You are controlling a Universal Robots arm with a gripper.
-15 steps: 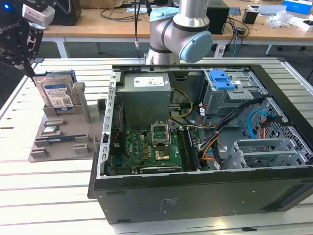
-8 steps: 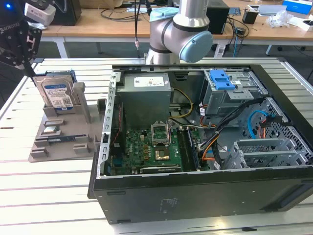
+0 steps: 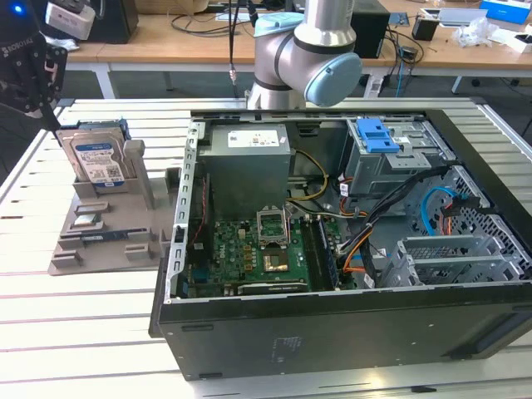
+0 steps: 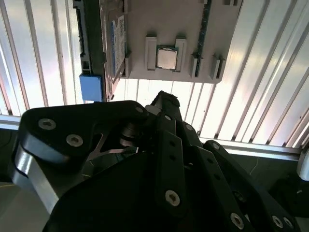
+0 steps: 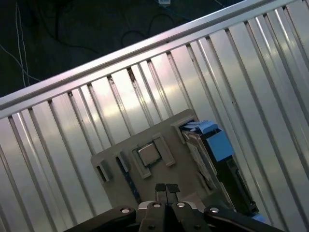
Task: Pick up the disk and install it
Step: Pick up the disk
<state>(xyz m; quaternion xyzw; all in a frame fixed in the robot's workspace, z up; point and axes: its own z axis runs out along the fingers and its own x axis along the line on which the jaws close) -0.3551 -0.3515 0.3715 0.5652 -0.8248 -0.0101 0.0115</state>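
Observation:
The disk (image 3: 96, 158), silver with a blue-and-white label and blue rails, stands on edge in a grey holder (image 3: 108, 237) on the slatted table, at the exterior view's left of the computer case. My black gripper (image 3: 43, 108) hangs above and just to the left of it, apart from it. In the first wrist view the gripper (image 5: 167, 189) has its fingertips together with nothing between them, over the holder, and the disk (image 5: 217, 162) lies beside them. The second wrist view has the disk (image 4: 115, 46) edge-on beyond the gripper (image 4: 164, 102).
The open computer case (image 3: 349, 332) takes up the middle and right. Inside it are a grey power-supply box (image 3: 249, 162), the motherboard (image 3: 258, 253), loose cables and a grey drive cage with a blue latch (image 3: 378, 137). A processor chip (image 5: 148, 153) sits in the holder. The arm's base (image 3: 303, 54) stands behind the case.

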